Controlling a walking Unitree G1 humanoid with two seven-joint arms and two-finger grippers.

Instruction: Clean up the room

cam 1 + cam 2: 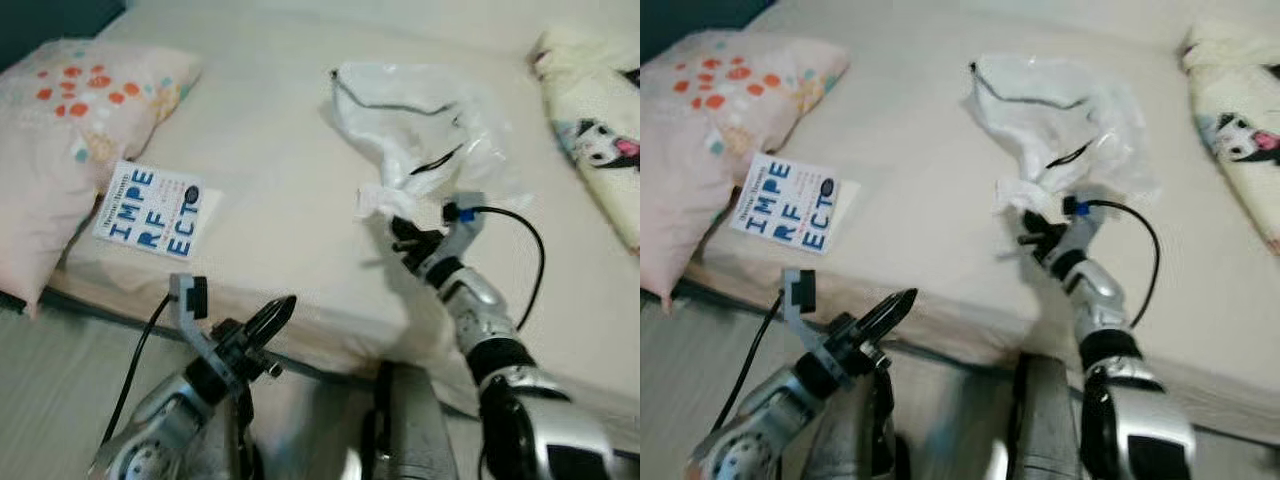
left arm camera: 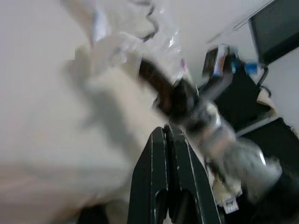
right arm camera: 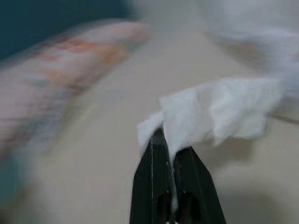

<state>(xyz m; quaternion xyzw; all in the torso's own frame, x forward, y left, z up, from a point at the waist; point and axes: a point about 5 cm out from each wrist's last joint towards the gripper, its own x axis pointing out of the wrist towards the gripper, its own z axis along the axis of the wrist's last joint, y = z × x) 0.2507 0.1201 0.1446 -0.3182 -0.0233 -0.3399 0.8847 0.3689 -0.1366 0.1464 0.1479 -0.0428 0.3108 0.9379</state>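
A crumpled white tissue [image 1: 378, 200] is held above the cream bed, near a clear plastic bag [image 1: 415, 110]. My right gripper [image 1: 400, 232] is shut on the tissue's lower edge; in the right wrist view the tissue [image 3: 219, 116] spreads out from the pinched black fingertips [image 3: 156, 142]. My left gripper [image 1: 280, 310] hovers low by the mattress front edge, shut and holding nothing; in the left wrist view its fingers [image 2: 161, 154] sit pressed together, pointing toward the right arm [image 2: 210, 130].
A white book with blue letters [image 1: 150, 210] lies near the bed's [image 1: 280, 170] left front corner beside a pink pillow [image 1: 60, 130]. A cartoon-print blanket sits at the right edge. The floor [image 1: 60, 370] lies below the mattress.
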